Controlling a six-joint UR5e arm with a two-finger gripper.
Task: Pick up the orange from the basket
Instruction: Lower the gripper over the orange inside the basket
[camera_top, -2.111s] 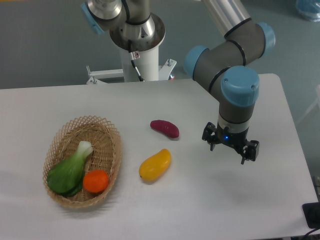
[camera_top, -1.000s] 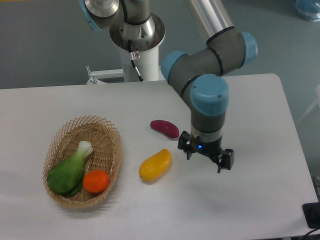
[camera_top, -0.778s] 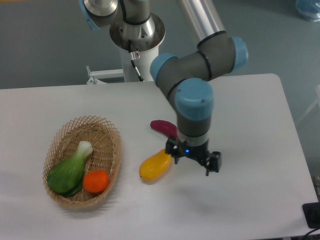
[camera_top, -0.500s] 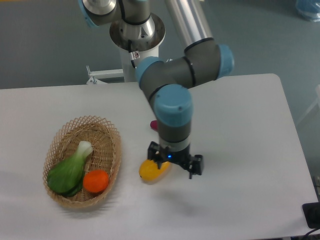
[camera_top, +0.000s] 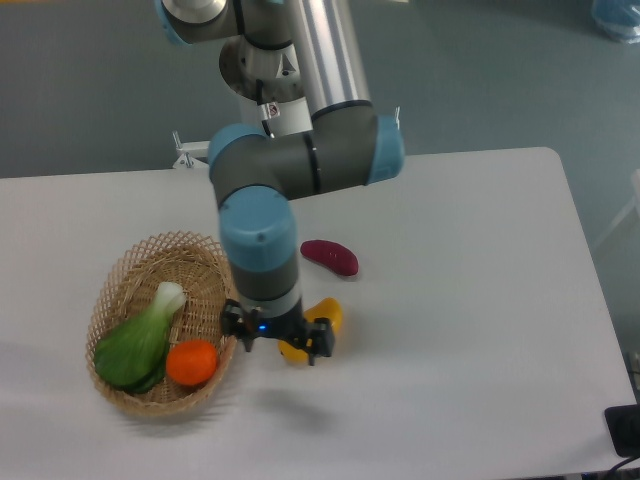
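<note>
The orange (camera_top: 192, 362) is a small round bright fruit lying in the near right part of the oval wicker basket (camera_top: 128, 275), beside a green leafy vegetable (camera_top: 138, 340). My gripper (camera_top: 276, 342) hangs above the table just right of the basket's rim, a short way right of the orange. Its fingers point down and stand apart, open, with nothing between them. The gripper body covers part of a yellow mango-like fruit (camera_top: 326, 312).
A dark red oblong vegetable (camera_top: 330, 256) lies on the white table behind the gripper. The arm's base column (camera_top: 270, 70) stands at the table's far edge. The table's right edge runs down near the far right of the view.
The arm has swept leftward across the table, from the right side past the red vegetable and the yellow fruit, to just beside the basket. Fruits and basket have not moved.
</note>
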